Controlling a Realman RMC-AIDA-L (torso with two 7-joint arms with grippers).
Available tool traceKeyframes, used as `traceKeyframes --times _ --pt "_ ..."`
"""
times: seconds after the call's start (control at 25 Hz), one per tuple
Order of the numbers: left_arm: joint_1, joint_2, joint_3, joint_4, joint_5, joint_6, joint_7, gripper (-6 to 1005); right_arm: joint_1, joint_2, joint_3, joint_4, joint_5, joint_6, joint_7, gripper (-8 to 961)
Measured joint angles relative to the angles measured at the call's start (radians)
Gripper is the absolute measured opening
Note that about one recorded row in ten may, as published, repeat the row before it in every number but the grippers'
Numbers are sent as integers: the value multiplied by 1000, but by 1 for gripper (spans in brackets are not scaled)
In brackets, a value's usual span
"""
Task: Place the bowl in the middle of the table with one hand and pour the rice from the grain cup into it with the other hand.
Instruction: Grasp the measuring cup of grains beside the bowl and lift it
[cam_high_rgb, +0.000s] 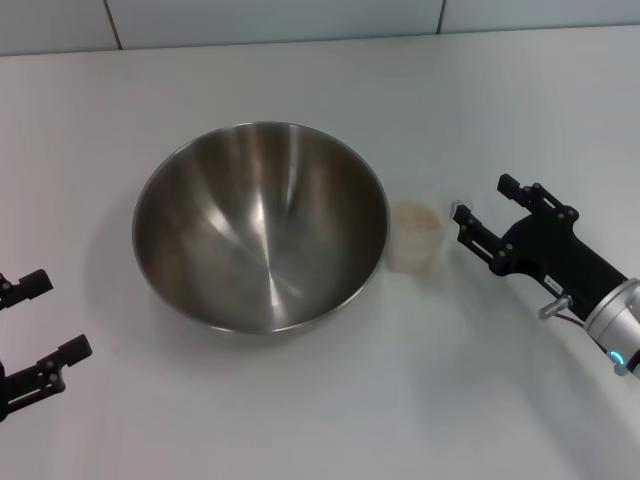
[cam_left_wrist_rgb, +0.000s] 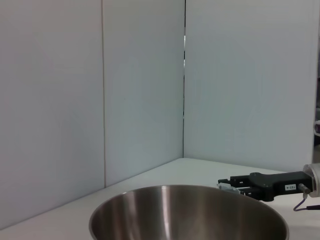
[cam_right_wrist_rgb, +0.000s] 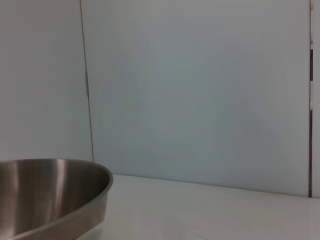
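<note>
The steel bowl (cam_high_rgb: 260, 225) stands upright and empty in the middle of the white table (cam_high_rgb: 500, 100). It also shows in the left wrist view (cam_left_wrist_rgb: 190, 215) and the right wrist view (cam_right_wrist_rgb: 50, 195). The small translucent grain cup (cam_high_rgb: 415, 240) stands upright just right of the bowl, close to its rim, with rice (cam_high_rgb: 416, 217) inside. My right gripper (cam_high_rgb: 482, 198) is open, just right of the cup, with its fingers pointing at it and not touching it. It also shows beyond the bowl in the left wrist view (cam_left_wrist_rgb: 230, 186). My left gripper (cam_high_rgb: 60, 315) is open and empty at the near left, apart from the bowl.
White wall panels (cam_high_rgb: 300, 20) run along the table's far edge. Bare tabletop lies in front of the bowl and to the far right.
</note>
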Motion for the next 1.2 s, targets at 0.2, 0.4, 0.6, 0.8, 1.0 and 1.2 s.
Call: traceKeyframes --times 0.2,0.4,0.6,0.8,1.0,1.2 --pt "0 0 -10 0 1 2 0 796 13 0 2 -7 1 13 0 710" --pt "-1 0 -14 0 1 7 0 796 28 0 14 -9 1 37 0 709" --pt "-2 1 -18 0 0 12 0 796 37 0 16 -9 1 42 0 710" --pt "-2 0 -20 0 0 16 0 796 48 0 16 -12 1 48 0 710" --pt "-2 0 -22 0 0 16 0 796 52 0 16 -14 1 56 0 710" --pt "-6 -2 -23 1 0 16 0 796 53 0 21 -14 0 56 0 709"
